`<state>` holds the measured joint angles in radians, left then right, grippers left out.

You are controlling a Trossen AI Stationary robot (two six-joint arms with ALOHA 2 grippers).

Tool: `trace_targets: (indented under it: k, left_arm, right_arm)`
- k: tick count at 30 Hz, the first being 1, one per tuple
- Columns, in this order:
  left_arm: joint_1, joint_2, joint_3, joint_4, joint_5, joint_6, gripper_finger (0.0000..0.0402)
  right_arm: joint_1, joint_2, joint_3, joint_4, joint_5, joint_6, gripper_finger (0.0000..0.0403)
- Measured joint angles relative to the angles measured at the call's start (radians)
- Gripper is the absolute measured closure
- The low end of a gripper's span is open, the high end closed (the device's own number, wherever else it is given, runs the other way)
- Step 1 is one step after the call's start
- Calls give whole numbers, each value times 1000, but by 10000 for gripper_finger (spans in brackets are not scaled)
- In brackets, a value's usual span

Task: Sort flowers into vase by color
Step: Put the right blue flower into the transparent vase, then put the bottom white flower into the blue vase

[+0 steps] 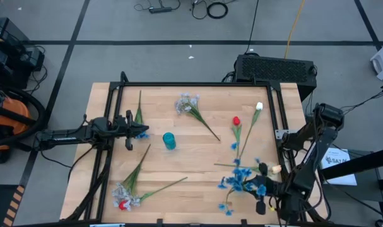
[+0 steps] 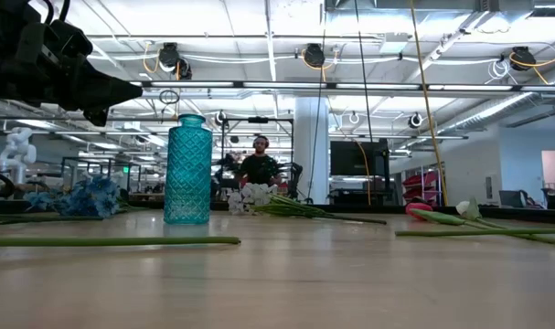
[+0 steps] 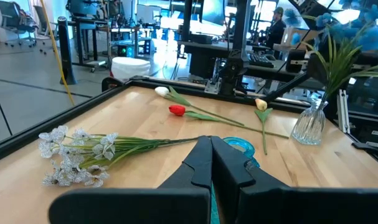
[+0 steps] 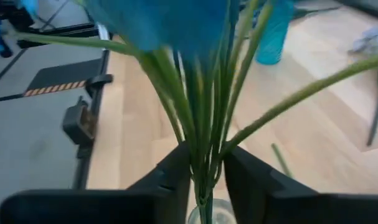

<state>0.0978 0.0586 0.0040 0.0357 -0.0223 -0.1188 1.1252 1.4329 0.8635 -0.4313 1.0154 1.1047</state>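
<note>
Standing between the right gripper's point(image 4: 207, 171) parted fingers point(image 4: 173, 171) at the table's point(image 1: 197, 170) five o'clock, bright blue flowers point(image 1: 241, 180) rise from a clear vase point(image 3: 310, 124); the left gripper point(image 3: 212, 158) is shut.

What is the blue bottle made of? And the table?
The blue bottle looks like glass: you can see through it, it is shiny, and its sides carry a diamond pattern. It could also be clear plastic. The table looks like pale wood with a smooth finish, showing plank lines and grain.

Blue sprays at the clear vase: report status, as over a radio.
Right gripper fingers either side of the blue spray stems, above the clear vase. Left gripper shut, empty, near teal vase. Nothing blocking.
</note>
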Motion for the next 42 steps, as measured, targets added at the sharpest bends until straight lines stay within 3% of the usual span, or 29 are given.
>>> trace_targets:
  k: [6,11,17,23,26,31,37,42]
  left_arm:
    - [0,0,0,0,0,0,399]
    - [0,0,0,0,0,0,399]
    - [0,0,0,0,0,0,399]
    - [0,0,0,0,0,0,399]
    - [0,0,0,0,0,0,399]
    - [0,0,0,0,0,0,399]
    - [0,0,0,0,0,0,399]
    - [0,0,0,0,0,0,399]
  right_arm:
    - [0,-113,1,-33,-168,-58,249]
    - [0,-240,1,-148,-289,25,239]
    - [0,-384,1,-388,-462,273,271]
    - [-46,-469,1,-659,-474,590,343]
    - [-127,-483,1,-704,-472,633,389]
    - [-331,-500,1,-683,-476,561,399]
    - [-665,-513,1,-528,-574,263,402]
    - [-976,-505,1,-416,-724,38,402]
